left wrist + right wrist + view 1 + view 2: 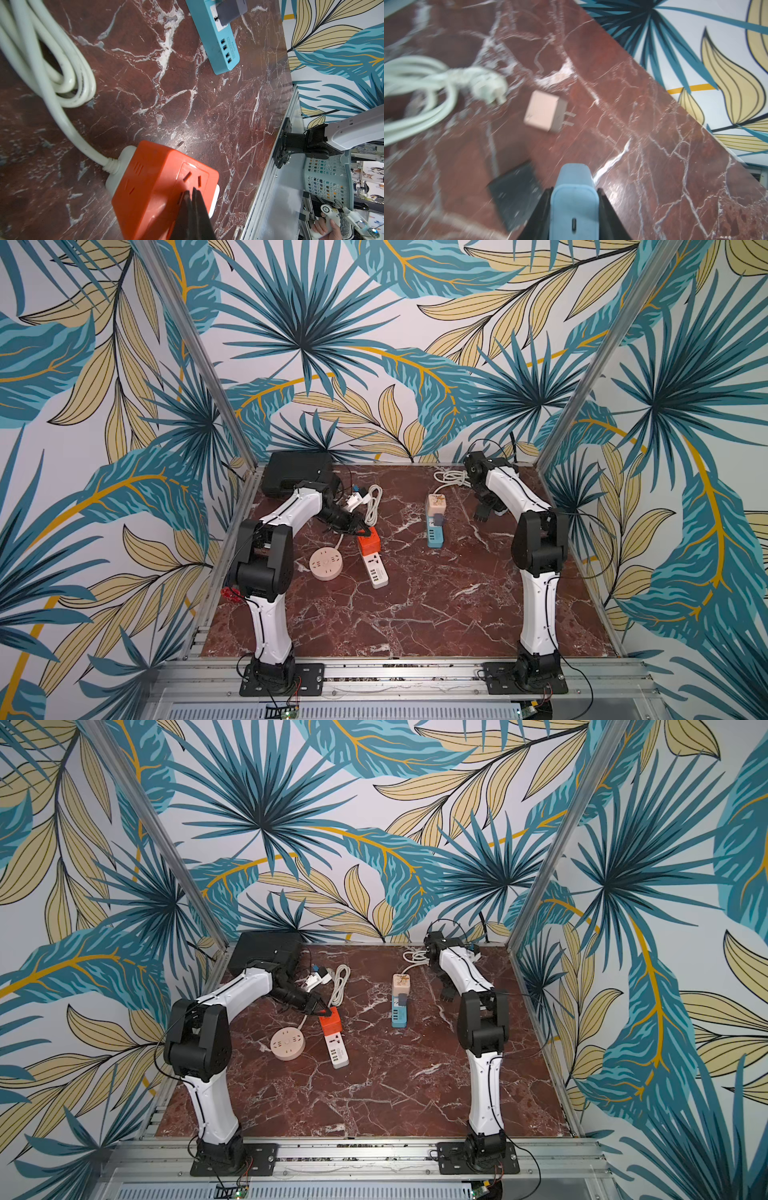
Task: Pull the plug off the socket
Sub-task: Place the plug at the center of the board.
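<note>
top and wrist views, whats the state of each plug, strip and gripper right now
left gripper: shut, tips on the orange adapter
right gripper: shut on the blue charger
blue charger: unplugged, gripped
orange adapter: seated on the white strip
grey plug: plugged into the teal strip
beige charger: unplugged, prongs bare, on the table
round socket: nothing plugged in

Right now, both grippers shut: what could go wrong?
1. Left gripper is shut with its tips on top of the orange cube, not around it: it may slide off or shove the white strip beneath.
2. Right gripper grips the blue charger; released here, it could land on the loose beige charger.
</note>
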### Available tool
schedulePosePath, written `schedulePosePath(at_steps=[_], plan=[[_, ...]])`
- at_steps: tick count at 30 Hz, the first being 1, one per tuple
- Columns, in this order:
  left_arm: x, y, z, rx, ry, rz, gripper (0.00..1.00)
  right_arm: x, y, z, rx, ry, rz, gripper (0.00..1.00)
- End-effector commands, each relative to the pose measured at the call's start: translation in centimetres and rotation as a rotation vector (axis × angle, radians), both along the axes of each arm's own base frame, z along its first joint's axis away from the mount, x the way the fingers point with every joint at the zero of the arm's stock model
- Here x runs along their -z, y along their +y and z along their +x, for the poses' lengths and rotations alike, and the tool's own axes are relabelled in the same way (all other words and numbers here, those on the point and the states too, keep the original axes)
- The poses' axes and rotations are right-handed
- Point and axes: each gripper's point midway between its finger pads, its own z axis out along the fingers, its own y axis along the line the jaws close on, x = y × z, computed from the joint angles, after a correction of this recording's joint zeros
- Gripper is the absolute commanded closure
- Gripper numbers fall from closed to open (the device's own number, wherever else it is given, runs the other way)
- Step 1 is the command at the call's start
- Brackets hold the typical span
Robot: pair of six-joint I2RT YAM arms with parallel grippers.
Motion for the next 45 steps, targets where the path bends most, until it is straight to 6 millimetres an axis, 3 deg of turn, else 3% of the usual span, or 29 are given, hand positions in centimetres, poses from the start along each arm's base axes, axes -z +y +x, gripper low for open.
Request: schedulePosePath(at_steps=[1, 6, 12, 20, 31, 39, 45], plan=[[2.5, 1.1, -0.9, -0.005, 0.039, 0.093, 1.00, 0.4, -3.1, -1.8, 0.115, 0.047, -0.034, 1.00], [2.6, 1.1, -1.0, -0.005, 0.042, 0.095, 1.00, -0.4, -4.0, -1.3, 0.173, 0.002, -0.091, 1.00], [2.6, 1.2, -1.0, -0.005, 0.036, 0.101, 1.00, -1.0, -4.8, 0.8, 0.131, 0.024, -0.172, 1.00], [2.4, 1.2, -1.0, -0.005, 0.033, 0.093, 1.00, -0.7, -5.8, 0.0, 0.163, 0.056, -0.181, 1.00], [2.4, 1.1, -0.9, -0.006, 0.033, 0.091, 1.00, 2.3, -3.3, -1.5, 0.124, 0.081, -0.020, 1.00], [2.5, 1.1, -0.9, -0.006, 0.035, 0.094, 1.00, 2.4, -1.7, -1.8, 0.038, 0.093, 0.004, 0.96], [2.5, 1.2, -1.0, -0.005, 0.034, 0.097, 1.00, 5.0, -1.0, -1.9, 0.028, 0.144, 0.052, 0.92]])
